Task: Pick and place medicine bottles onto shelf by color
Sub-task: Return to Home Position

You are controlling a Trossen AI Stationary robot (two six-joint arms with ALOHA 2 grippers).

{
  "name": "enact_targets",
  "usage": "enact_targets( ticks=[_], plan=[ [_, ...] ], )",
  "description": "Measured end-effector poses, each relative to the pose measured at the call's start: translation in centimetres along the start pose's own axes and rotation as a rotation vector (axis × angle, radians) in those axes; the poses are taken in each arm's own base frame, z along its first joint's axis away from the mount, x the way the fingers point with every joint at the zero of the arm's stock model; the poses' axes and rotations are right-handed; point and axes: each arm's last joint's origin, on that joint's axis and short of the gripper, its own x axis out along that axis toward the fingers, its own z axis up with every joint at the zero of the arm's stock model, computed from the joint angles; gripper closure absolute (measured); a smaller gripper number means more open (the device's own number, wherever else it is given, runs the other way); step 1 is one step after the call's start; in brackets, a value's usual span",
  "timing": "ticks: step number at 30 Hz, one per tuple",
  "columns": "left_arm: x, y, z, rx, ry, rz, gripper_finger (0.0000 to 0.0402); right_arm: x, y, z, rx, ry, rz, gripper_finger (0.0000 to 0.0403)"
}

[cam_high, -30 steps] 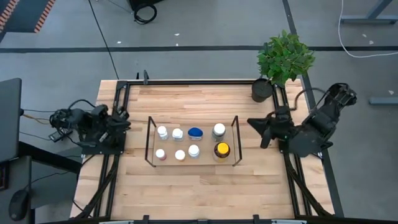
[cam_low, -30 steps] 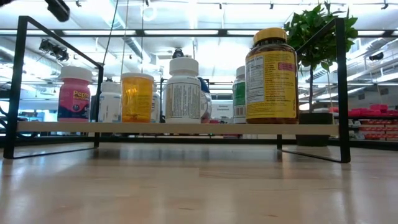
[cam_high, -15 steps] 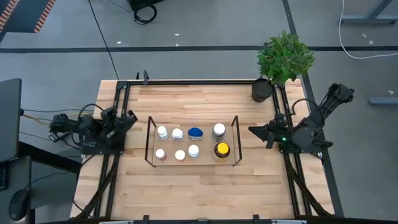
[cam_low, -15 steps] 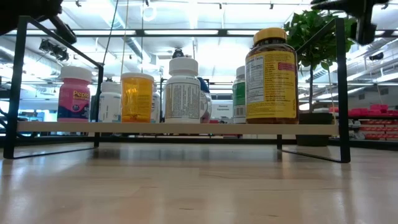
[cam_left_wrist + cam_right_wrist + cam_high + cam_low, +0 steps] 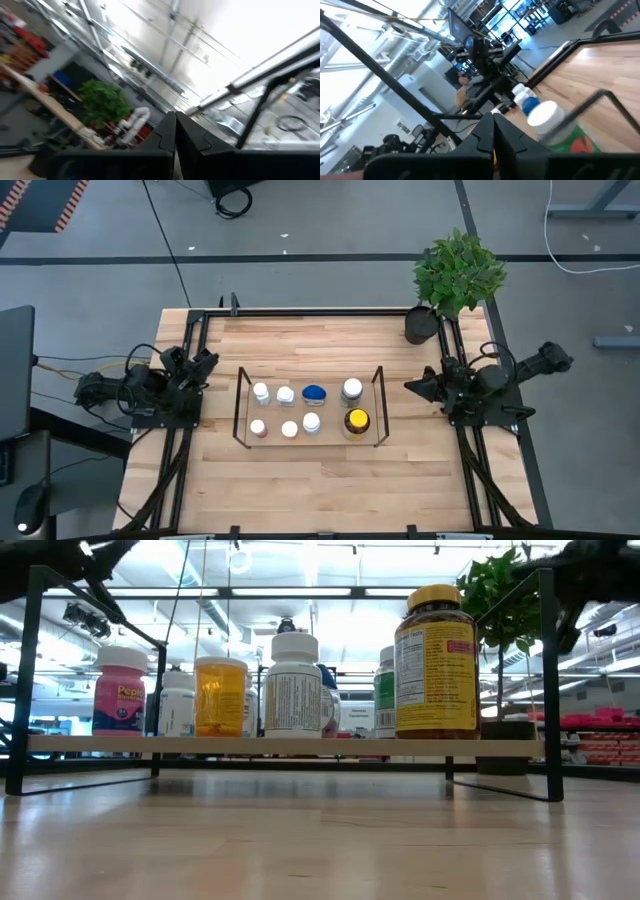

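The shelf (image 5: 239, 408) stands mid-table, and its board also shows in the low view (image 5: 300, 745). Several medicine bottles stand upright on it in two rows. The far row holds white-capped ones (image 5: 261, 392) and a blue-capped one (image 5: 314, 393). The near row holds a pink bottle (image 5: 120, 692), a small orange one (image 5: 220, 695), a white one (image 5: 295, 685) and the large amber, yellow-capped bottle (image 5: 357, 420) (image 5: 435, 662). My left gripper (image 5: 207, 359) (image 5: 175, 131) is shut and empty left of the shelf. My right gripper (image 5: 409, 387) (image 5: 493, 131) is shut and empty right of it.
A potted green plant (image 5: 455, 275) in a black pot (image 5: 421, 326) stands at the far right corner. A black frame (image 5: 320, 310) edges the table. Bare wood lies near (image 5: 320, 480) and far (image 5: 320, 340) of the shelf.
Both arms have folded down, the right arm most plainly, its gripper sinking lower. The bottles and the shelf have stayed put.
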Motion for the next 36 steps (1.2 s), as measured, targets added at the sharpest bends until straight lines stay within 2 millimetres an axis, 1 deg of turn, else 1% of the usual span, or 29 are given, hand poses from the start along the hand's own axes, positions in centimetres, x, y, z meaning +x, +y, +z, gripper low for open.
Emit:
enact_targets(
  ticks=[3,6,9,13,19,21,24,26,31,34,36],
  plan=[
    [0.0,0.2,0.0,0.013,-0.014,0.044,0.0385,-0.1,-1.3,-0.4,-0.017,0.003,0.006,0.0397],
    [0.0,0.3,-0.1,0.018,-0.011,0.047,0.0388,0.1,-1.7,-0.4,-0.093,0.015,0.015,0.0397],
    [0.0,0.5,-0.4,0.037,0.033,0.059,0.0393,0.2,-2.2,-0.6,-0.186,0.074,0.018,0.0397],
    [-0.1,0.9,-1.1,0.068,0.105,0.093,0.0392,0.2,-2.9,-0.9,-0.216,0.149,-0.009,0.0398],
    [-0.2,1.3,-1.7,0.100,0.165,0.128,0.0377,0.3,-3.8,-0.7,-0.305,0.164,-0.068,0.0398],
    [-0.2,1.3,-1.8,0.102,0.169,0.130,0.0374,0.3,-4.4,-0.9,-0.318,0.181,-0.077,0.0398],
    [-0.2,1.3,-1.8,0.102,0.168,0.130,0.0373,0.4,-5.9,-1.9,-0.298,0.187,-0.051,0.0398],
    [-0.2,1.3,-1.8,0.102,0.169,0.130,0.0375,0.4,-6.3,-1.9,-0.300,0.212,-0.081,0.0398],
    [-0.2,1.3,-1.8,0.102,0.169,0.130,0.0382,0.5,-6.3,-0.9,-0.345,0.108,-0.097,0.0398],
    [-0.2,1.3,-1.8,0.101,0.169,0.130,0.0382,0.6,-6.0,-0.4,-0.335,0.044,-0.071,0.0398],
    [-0.2,1.3,-1.8,0.101,0.169,0.130,0.0379,0.6,-5.7,-0.1,-0.359,0.016,-0.051,0.0398]
  ],
)
